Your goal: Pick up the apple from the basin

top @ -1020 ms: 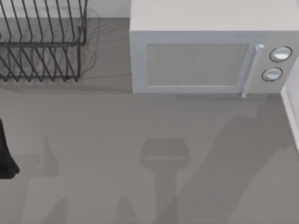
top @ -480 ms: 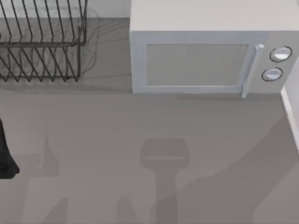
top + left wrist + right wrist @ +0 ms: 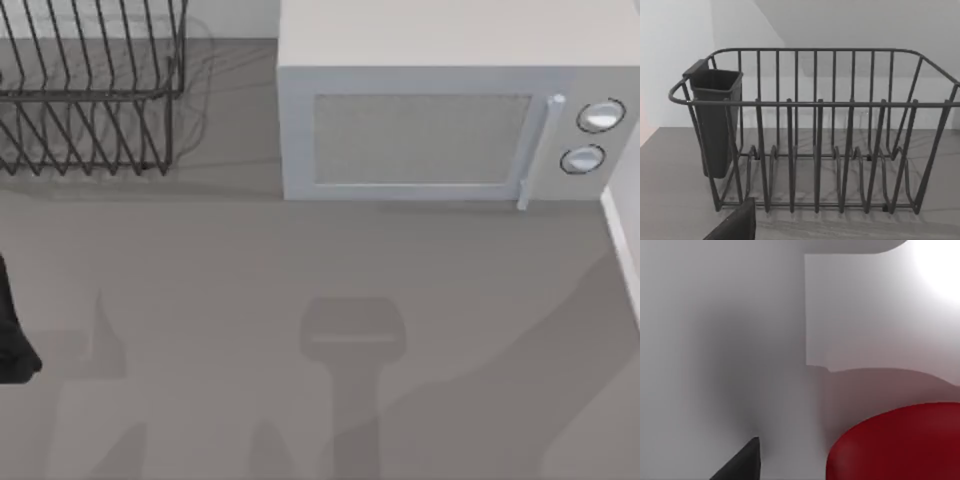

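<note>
Close beside the shiny round red apple (image 3: 897, 442), a dark right gripper fingertip (image 3: 740, 464) shows against pale grey basin wall (image 3: 730, 340); its grip is unclear.

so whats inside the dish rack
The dish rack holds a dark cup-shaped holder hung inside one corner; the slots between its wires are bare, with the grey table showing through. The holder's inside is hidden by its walls.
</note>
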Robot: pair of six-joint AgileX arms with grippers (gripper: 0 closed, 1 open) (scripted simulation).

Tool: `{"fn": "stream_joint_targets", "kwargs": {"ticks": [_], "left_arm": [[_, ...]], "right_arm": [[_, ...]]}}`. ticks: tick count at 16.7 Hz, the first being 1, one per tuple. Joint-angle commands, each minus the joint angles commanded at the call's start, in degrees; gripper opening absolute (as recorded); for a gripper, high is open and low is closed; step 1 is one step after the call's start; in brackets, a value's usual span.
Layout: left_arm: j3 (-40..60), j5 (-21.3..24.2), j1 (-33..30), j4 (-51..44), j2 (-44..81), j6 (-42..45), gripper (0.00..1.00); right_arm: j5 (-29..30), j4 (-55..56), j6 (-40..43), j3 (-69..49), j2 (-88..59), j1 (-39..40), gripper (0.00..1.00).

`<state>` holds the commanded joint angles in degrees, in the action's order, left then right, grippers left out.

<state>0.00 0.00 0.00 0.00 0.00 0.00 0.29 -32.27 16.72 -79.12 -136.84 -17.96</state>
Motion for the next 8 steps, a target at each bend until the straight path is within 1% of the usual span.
{"fn": "stream_joint_targets", "kwargs": {"ticks": [8], "left_arm": [[0.00, 0.00, 0.00, 0.00, 0.00, 0.00, 1.00]], "right_arm": [[0.00, 0.00, 0.00, 0.00, 0.00, 0.00, 0.25]]}}
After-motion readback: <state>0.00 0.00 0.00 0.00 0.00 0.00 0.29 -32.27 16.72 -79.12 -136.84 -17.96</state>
